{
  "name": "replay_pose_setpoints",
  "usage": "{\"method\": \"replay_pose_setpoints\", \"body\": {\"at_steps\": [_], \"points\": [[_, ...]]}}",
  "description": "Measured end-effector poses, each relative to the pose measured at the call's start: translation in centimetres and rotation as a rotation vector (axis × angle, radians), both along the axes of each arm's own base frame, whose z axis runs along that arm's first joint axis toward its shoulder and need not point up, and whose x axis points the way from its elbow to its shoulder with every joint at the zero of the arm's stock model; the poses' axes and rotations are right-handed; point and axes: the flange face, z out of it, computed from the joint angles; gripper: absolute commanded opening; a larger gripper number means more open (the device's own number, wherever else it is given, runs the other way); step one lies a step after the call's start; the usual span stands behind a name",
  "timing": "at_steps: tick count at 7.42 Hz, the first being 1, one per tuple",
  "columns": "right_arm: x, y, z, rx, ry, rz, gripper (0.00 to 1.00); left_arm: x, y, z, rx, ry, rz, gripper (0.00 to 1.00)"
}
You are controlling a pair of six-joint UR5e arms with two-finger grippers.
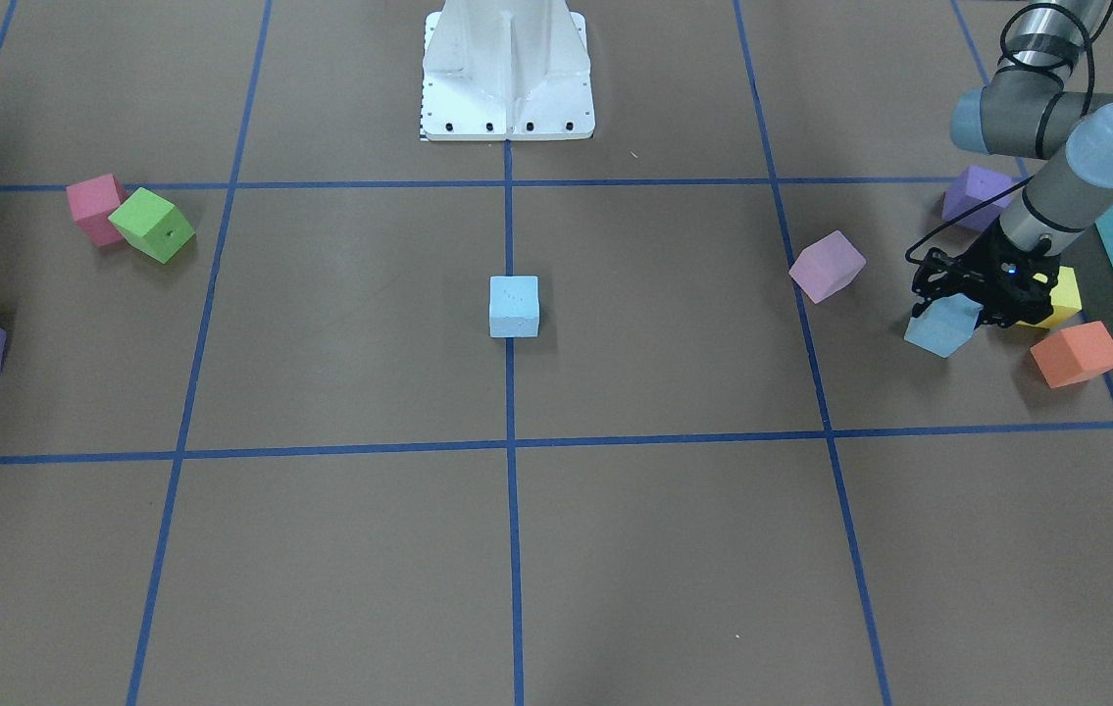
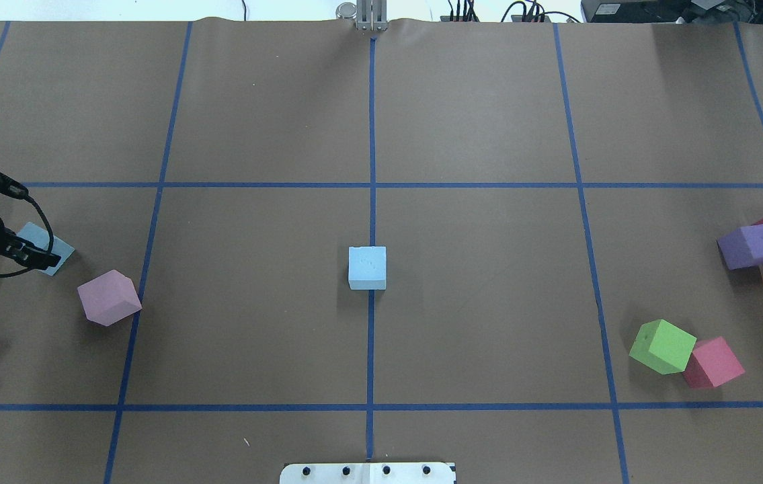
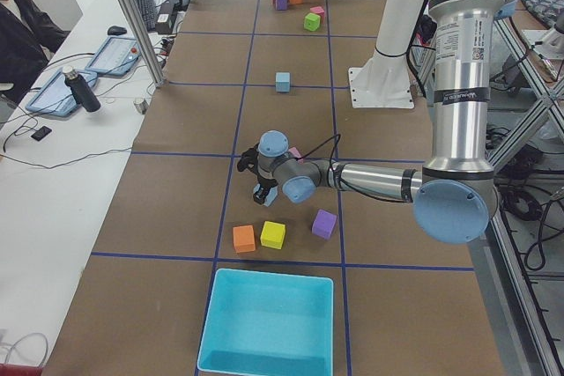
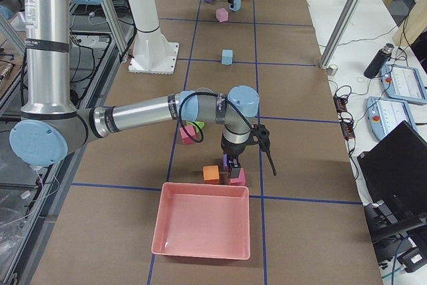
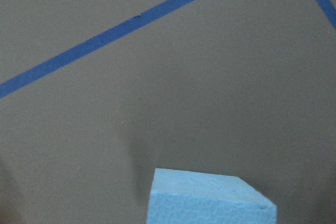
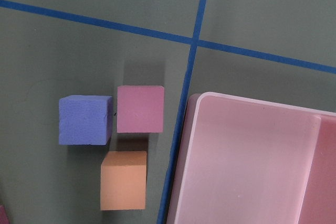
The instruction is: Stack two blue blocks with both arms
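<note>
Left gripper [image 1: 960, 296]: low over the outer blue block at the right edge of the front-facing view; whether the fingers are spread or pinching it, cannot tell
Outer blue block [image 1: 941, 328]: lies askew to the grid lines, with a yellow cube [image 1: 1066, 294] and an orange cube [image 1: 1076, 353] near
Grasp: seat the fingers on two opposite flat faces, centred, then lift straight up to clear both neighbours
Lilac cube [image 1: 828, 266]: lies near the likely path; carry above it
Centre blue block [image 1: 514, 306]: mid-frame on the centre line, square to the grid; turn the wrist to match, lower vertically and release only on contact
Right gripper [image 4: 235, 163]: hovers by the pink bin [image 4: 203, 187], centre of the exterior right view; finger state cannot tell
</note>
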Motion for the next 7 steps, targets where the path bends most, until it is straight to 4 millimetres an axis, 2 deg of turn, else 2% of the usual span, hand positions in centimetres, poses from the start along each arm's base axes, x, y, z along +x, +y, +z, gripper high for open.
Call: {"method": "replay_pose_setpoints", "body": {"at_steps": [1, 2, 3, 5, 7], "points": [[0.0, 0.0, 0.0, -0.001, 0.0, 0.0, 1.0, 0.1, 0.0, -0.5, 0.004, 0.009, 0.004, 0.31], [0.0, 0.0, 0.0, -0.001, 0.0, 0.001, 1.0, 0.4, -0.2, -1.9, 0.009, 0.03, 0.016, 0.31], [0.0, 0.0, 0.0, -0.002, 0.0, 0.001, 1.0, 1.1, -1.0, -4.4, 0.004, 0.055, 0.029, 0.32], [0.0, 0.0, 0.0, -0.001, -0.001, 0.001, 1.0, 3.7, -4.6, -11.9, -0.06, 0.086, -0.012, 0.32], [0.0, 0.0, -0.1, 0.0, -0.002, 0.002, 1.0, 7.5, -7.9, -21.5, -0.176, 0.134, -0.127, 0.32]]}}
